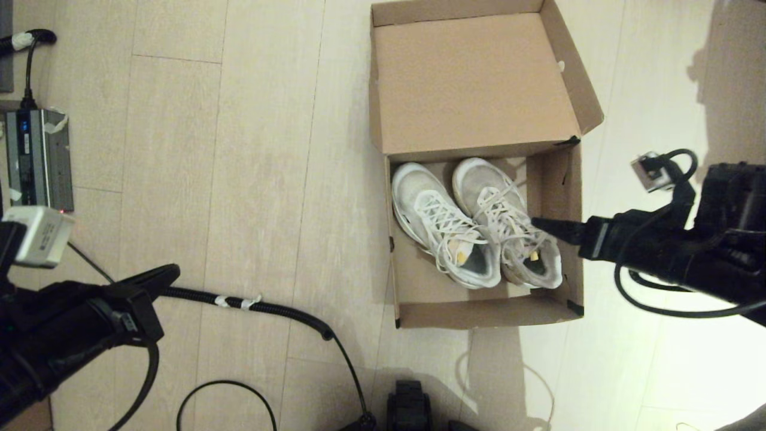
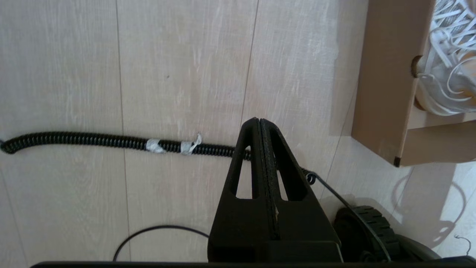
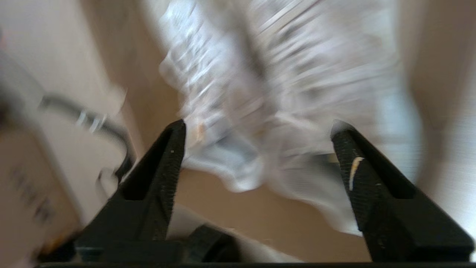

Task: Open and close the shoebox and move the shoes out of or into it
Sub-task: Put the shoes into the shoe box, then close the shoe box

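Observation:
The brown shoebox [image 1: 488, 312] stands open on the floor, its lid [image 1: 473, 84] tipped back on the far side. Both white sneakers lie inside side by side, the left shoe [image 1: 440, 224] and the right shoe [image 1: 508, 224], heels toward me. My right gripper [image 1: 538, 225] reaches in over the box's right wall, above the right shoe. In the right wrist view the right gripper [image 3: 258, 128] is open, the blurred sneakers [image 3: 282, 111] beyond its fingers and nothing held. My left gripper [image 2: 258, 121] is shut and empty, parked low at the left [image 1: 170, 274].
A black coiled cable [image 1: 263, 308] with white tape runs across the floor between the left arm and the box. A grey power unit [image 1: 39, 158] lies at the far left. A black wheel of my base [image 1: 410, 407] shows at the bottom centre.

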Controlling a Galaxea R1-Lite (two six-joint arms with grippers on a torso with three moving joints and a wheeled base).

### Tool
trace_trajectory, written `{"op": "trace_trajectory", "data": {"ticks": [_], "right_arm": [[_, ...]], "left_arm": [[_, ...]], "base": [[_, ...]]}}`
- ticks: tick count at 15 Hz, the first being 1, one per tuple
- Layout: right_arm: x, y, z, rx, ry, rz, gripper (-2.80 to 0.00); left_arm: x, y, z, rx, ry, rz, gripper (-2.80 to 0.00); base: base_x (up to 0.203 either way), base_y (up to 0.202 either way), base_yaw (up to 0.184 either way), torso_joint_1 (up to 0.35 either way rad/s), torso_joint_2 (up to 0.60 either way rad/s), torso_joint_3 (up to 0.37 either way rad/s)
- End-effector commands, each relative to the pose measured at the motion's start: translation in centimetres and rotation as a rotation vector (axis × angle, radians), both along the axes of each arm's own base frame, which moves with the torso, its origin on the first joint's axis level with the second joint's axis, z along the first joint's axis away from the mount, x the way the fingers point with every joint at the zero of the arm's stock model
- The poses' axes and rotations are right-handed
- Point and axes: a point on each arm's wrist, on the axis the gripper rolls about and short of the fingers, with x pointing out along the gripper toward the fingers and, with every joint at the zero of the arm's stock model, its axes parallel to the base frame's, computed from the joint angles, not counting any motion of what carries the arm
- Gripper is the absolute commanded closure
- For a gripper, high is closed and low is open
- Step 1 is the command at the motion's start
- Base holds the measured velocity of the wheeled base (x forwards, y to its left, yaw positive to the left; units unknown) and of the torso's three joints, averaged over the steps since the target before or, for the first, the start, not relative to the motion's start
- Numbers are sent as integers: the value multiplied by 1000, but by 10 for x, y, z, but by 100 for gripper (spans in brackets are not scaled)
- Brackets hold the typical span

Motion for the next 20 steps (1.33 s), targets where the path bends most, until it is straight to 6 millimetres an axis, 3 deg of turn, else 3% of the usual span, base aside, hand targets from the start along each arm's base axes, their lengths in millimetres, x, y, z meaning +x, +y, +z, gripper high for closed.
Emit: {"op": "trace_trajectory", "data": {"ticks": [1,4,6,10,15,18,20], "right_arm": [[-19,-23,33,8,-77,-99,0],[-13,-54,50,-8,-98,-248,0],[0,-65,40,-15,-41,-288,0],[46,-81,20,-41,-5,-323,0],[104,-71,-10,-50,45,-276,0],[125,-69,-27,-55,53,-265,0],[126,-69,-33,-61,52,-257,0]], "left_arm": [[2,-1,2,-1,-6,-7,0],[0,-4,5,-6,-19,-27,0],[0,-4,6,-9,-25,-31,0],[6,-6,17,-19,-58,-32,0],[10,-9,28,-25,-93,-45,0],[10,-9,33,-29,-107,-45,0],[13,-10,31,-26,-97,-45,0]], "base": [[0,0,0,0,0,0],[0,0,0,0,0,0],[0,0,0,0,0,0],[0,0,0,0,0,0],[0,0,0,0,0,0],[0,0,0,0,0,0],[0,0,0,0,0,0]]}}
